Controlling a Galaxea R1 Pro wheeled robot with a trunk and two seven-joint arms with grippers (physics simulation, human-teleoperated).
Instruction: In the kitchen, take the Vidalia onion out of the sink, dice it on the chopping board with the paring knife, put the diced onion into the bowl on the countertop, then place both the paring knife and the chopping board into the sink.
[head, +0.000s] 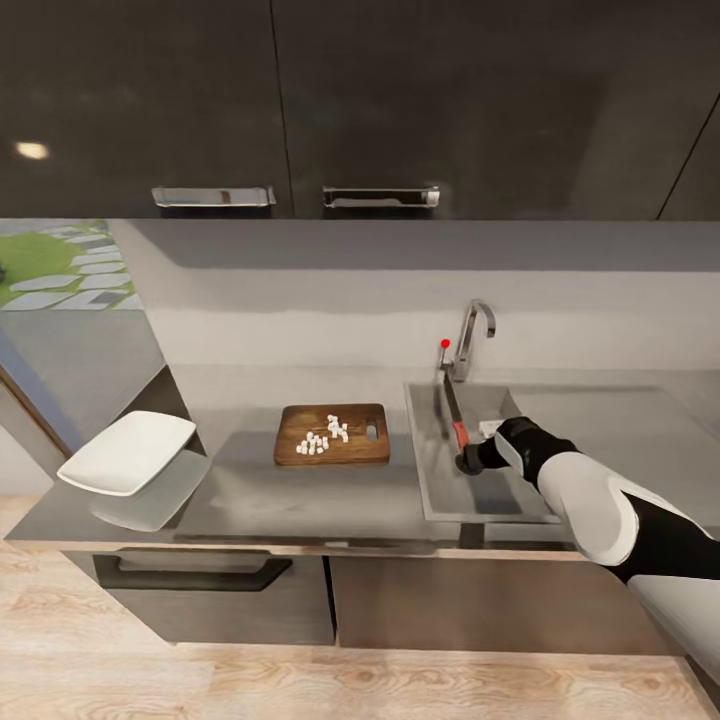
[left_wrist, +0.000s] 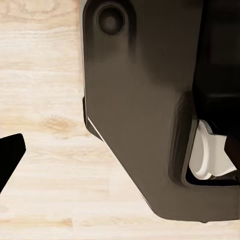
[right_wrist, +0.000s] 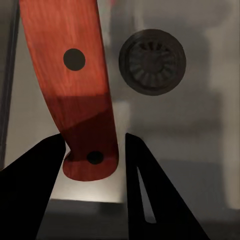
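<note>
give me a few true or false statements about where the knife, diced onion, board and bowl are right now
1. The paring knife is over the sink, its handle between the right gripper fingers. True.
2. The diced onion is in the bowl. False: it lies on the chopping board.
3. The chopping board is in the sink. False: it lies on the countertop.
4. The bowl is at the countertop's left end. True.

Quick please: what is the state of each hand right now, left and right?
Left hand: empty, lowered by the robot's side.
Right hand: over the sink, fingers on both sides of the knife handle; a firm grip is unclear.
</note>
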